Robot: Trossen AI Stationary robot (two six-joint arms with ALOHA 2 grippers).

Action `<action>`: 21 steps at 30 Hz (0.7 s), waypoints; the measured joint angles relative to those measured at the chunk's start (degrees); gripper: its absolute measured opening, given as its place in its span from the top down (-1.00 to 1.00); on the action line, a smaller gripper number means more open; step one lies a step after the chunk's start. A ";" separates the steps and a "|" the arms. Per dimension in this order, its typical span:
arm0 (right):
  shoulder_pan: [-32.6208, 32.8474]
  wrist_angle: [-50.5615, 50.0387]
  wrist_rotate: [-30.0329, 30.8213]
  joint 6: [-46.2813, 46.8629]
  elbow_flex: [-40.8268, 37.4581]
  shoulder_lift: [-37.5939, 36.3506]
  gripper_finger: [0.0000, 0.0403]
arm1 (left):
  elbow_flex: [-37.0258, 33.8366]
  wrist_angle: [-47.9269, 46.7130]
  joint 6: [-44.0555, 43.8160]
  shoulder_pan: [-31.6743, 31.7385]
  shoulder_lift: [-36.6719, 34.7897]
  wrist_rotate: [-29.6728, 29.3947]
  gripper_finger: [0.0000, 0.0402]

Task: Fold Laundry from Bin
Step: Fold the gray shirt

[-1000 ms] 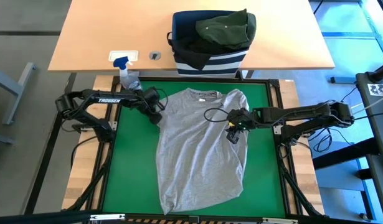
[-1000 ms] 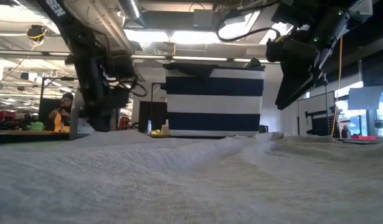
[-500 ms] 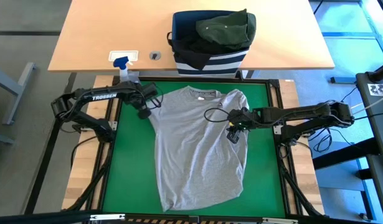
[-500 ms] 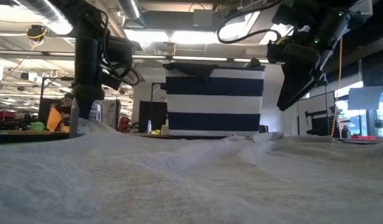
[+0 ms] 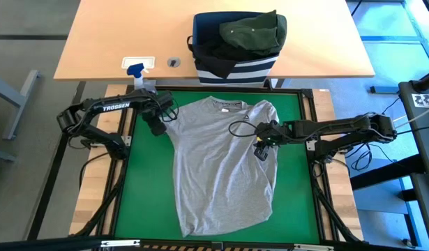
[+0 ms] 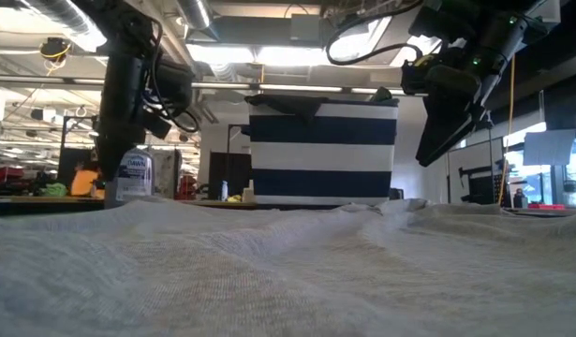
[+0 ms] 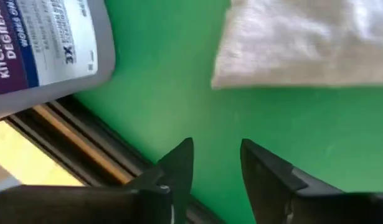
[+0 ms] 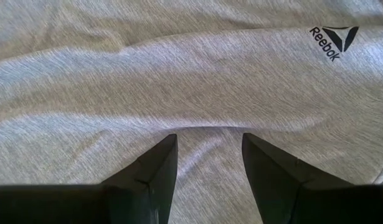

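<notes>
Left hand (image 5: 155,125), open and empty, beside grey shirt (image 5: 224,167); right hand (image 5: 261,148) open above it. Recommend flattening sleeves first.

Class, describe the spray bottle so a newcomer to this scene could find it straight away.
Start at the green mat under the grey T-shirt. Go to the mat's far left corner, near the wooden table: the spray bottle stands there, beside the left arm. Nothing else nearby is clear with a blue nozzle.
</notes>
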 joint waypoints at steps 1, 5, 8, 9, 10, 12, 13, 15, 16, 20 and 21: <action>0.00 -0.02 0.00 0.00 0.00 0.00 0.11 | -0.66 0.86 0.34 0.23 0.01 2.07 0.32; 0.00 0.02 0.04 0.43 0.00 0.00 0.11 | -4.53 5.59 0.90 1.12 0.71 8.86 0.31; 0.00 0.76 0.05 0.48 0.00 0.00 0.11 | -6.60 11.91 0.64 1.40 1.37 7.63 0.34; 0.00 1.09 0.06 0.49 0.00 0.00 0.11 | -6.68 14.41 0.68 1.46 1.55 7.71 0.35; 0.00 1.41 0.05 0.49 0.00 0.00 0.11 | -6.66 16.36 1.03 1.46 1.57 8.38 0.36; 0.00 1.64 0.06 0.50 0.00 0.00 0.11 | -6.02 18.30 1.08 1.46 1.57 9.89 0.38; 0.02 1.55 0.06 0.52 0.00 0.00 0.11 | -5.56 19.28 1.10 1.45 1.57 10.16 0.39; 0.00 1.54 0.01 0.56 0.00 0.00 0.11 | -4.91 21.35 1.58 1.44 1.53 10.63 0.41; 0.00 1.53 0.01 0.59 0.00 0.00 0.11 | -4.89 22.30 1.76 1.44 1.51 10.59 0.42; 0.00 1.51 -0.46 0.66 0.00 0.00 0.11 | -5.76 26.14 3.46 1.44 1.53 11.48 0.45; 0.02 1.49 -0.47 0.66 0.00 0.00 0.11 | -6.03 26.08 4.18 1.47 1.53 11.74 0.45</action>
